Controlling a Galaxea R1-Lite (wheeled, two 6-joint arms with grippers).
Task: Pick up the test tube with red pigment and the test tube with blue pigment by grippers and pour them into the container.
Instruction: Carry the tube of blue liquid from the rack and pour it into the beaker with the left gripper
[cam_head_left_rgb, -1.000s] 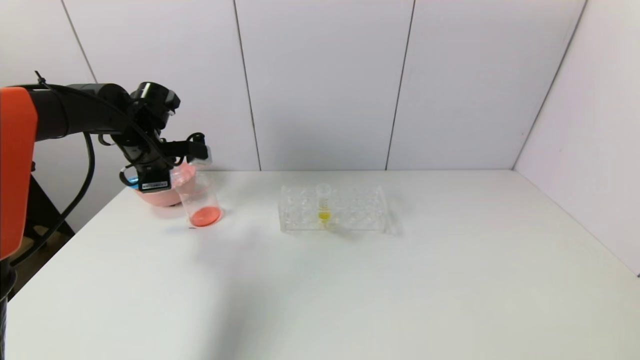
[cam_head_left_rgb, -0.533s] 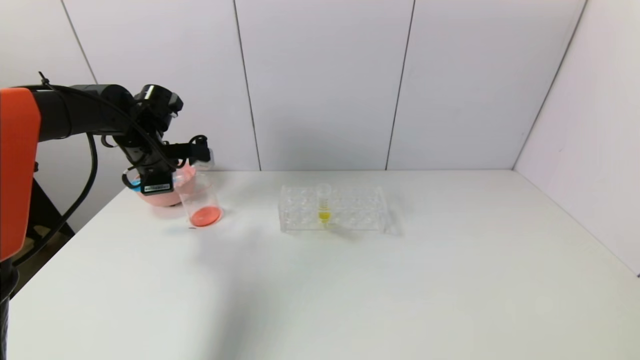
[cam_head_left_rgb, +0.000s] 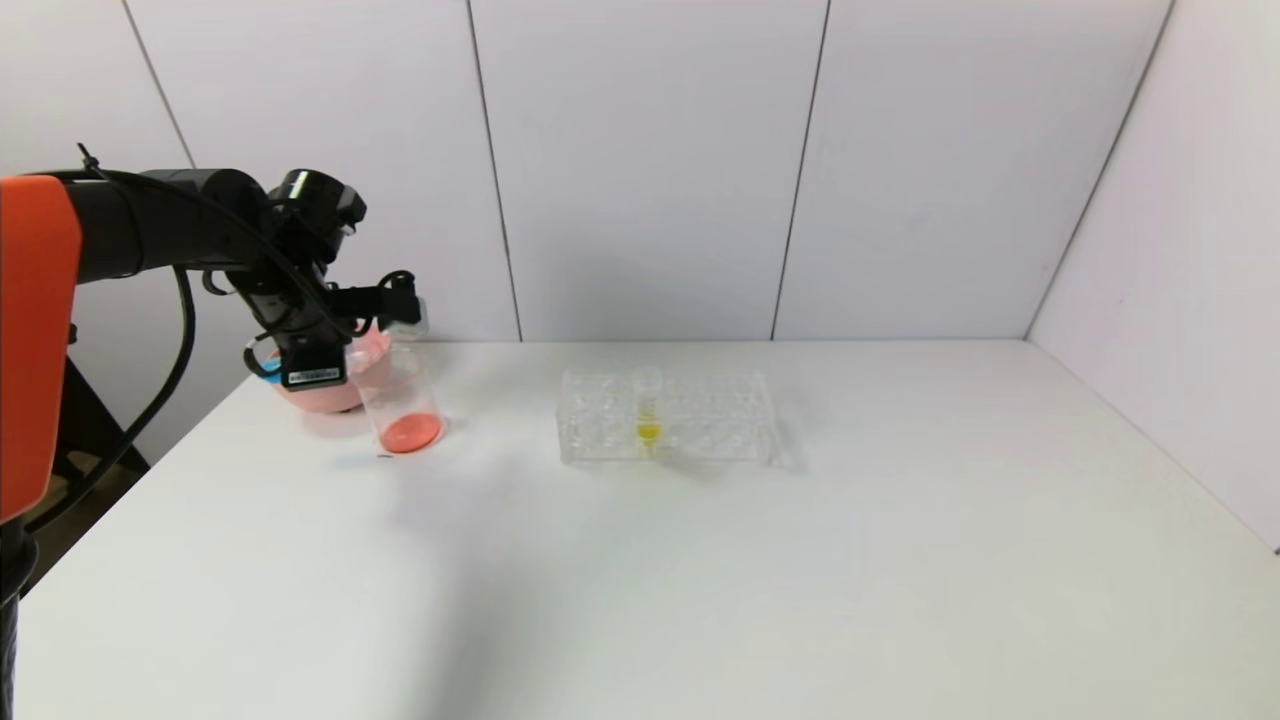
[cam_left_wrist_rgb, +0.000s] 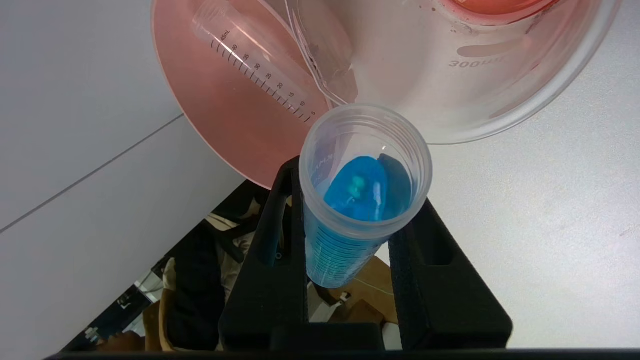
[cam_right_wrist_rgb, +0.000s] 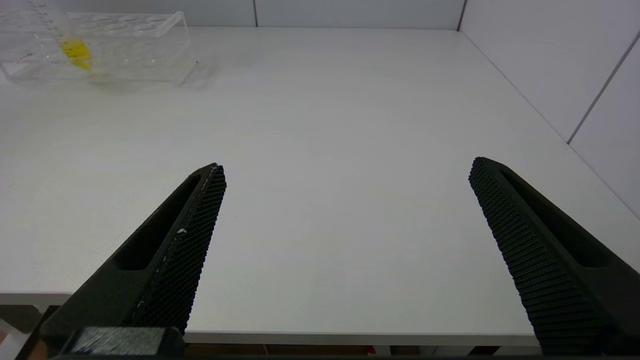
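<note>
A: Right gripper (cam_right_wrist_rgb: 345, 250)?

B: Parked nearest, raised over the near edge of the table (cam_head_left_rgb: 700, 560), fingers spread wide, nothing held.

A: Left gripper (cam_left_wrist_rgb: 357, 240)?

B: Raised at the far left, pinched on the blue tube (cam_left_wrist_rgb: 362, 200). The tube is tipped with its open mouth just beside the beaker (cam_head_left_rgb: 398, 400) lip, presumably so the pour lands inside. Blue liquid is seen pooled low in the tube; none is leaving yet.

A: Beaker contents?

B: Red liquid only, a shallow layer at the bottom. Red pour is judged done.

A: Behind it?

B: Pink bowl (cam_left_wrist_rgb: 220, 100), one emptied graduated tube (cam_left_wrist_rgb: 255, 65) laid inside. Farther right, a clear rack (cam_head_left_rgb: 665, 418) is seen with one yellow tube (cam_head_left_rgb: 647, 408) upright.
</note>
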